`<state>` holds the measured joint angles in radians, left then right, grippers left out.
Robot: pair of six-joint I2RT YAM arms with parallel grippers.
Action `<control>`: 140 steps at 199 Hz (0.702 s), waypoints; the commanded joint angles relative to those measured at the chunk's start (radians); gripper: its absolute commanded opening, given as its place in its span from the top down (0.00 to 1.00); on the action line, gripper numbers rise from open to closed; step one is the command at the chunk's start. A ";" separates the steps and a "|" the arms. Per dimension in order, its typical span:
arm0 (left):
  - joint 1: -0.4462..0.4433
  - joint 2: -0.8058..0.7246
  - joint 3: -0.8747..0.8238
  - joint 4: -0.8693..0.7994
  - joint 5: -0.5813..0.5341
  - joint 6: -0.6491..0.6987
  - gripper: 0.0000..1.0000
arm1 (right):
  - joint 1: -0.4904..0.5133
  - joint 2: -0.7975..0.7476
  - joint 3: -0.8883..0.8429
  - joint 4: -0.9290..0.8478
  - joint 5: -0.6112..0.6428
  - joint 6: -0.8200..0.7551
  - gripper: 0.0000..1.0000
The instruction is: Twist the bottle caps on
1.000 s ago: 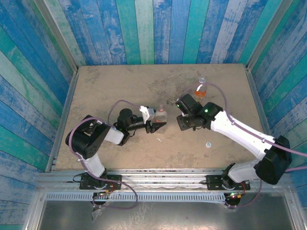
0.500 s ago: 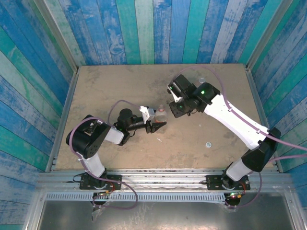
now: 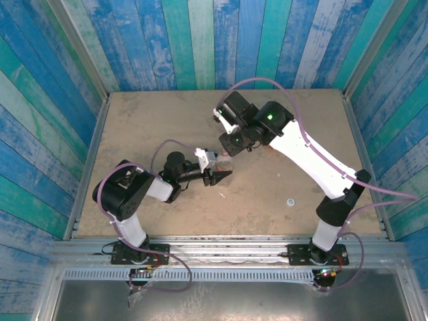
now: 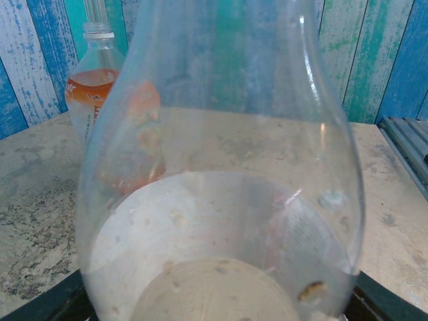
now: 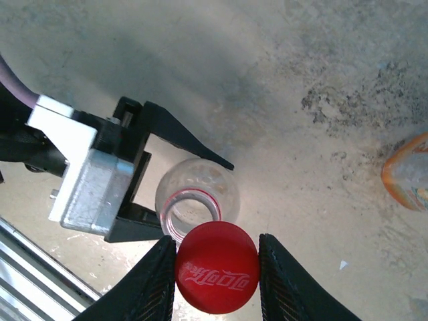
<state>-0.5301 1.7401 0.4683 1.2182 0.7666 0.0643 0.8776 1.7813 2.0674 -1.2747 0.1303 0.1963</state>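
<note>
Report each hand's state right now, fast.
Left hand: closed on the slim clear bottle.
Right hand: closed on the red cap.

Red cap (image 5: 217,277) in right jaws, over rim of clear bottle (image 5: 200,177), left jaws flanking it

Sandy table (image 3: 134,120), blue-teal plank walls (image 3: 200,40)

From here, left arm (image 3: 122,195) and right arm (image 3: 314,157) look alike: black joints, white links, lilac cables (image 3: 175,141) looping off them (thin ones). A green light (image 3: 270,115) glows on the right. Left fingers (image 5: 175,130) are black wedges, right fingers (image 5: 155,281) black too.
</note>
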 commanded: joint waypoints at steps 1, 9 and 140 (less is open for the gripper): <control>-0.004 0.034 0.003 -0.044 0.025 0.018 0.34 | 0.013 0.039 0.049 -0.052 -0.005 -0.029 0.64; -0.004 0.036 0.004 -0.044 0.023 0.018 0.33 | 0.014 0.046 0.054 -0.052 -0.006 -0.029 0.64; -0.004 0.042 0.006 -0.054 0.031 0.018 0.34 | 0.014 0.072 -0.001 -0.033 -0.035 -0.014 0.65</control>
<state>-0.5301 1.7420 0.4721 1.2133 0.7811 0.0731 0.8837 1.8374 2.0872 -1.2938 0.1173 0.1829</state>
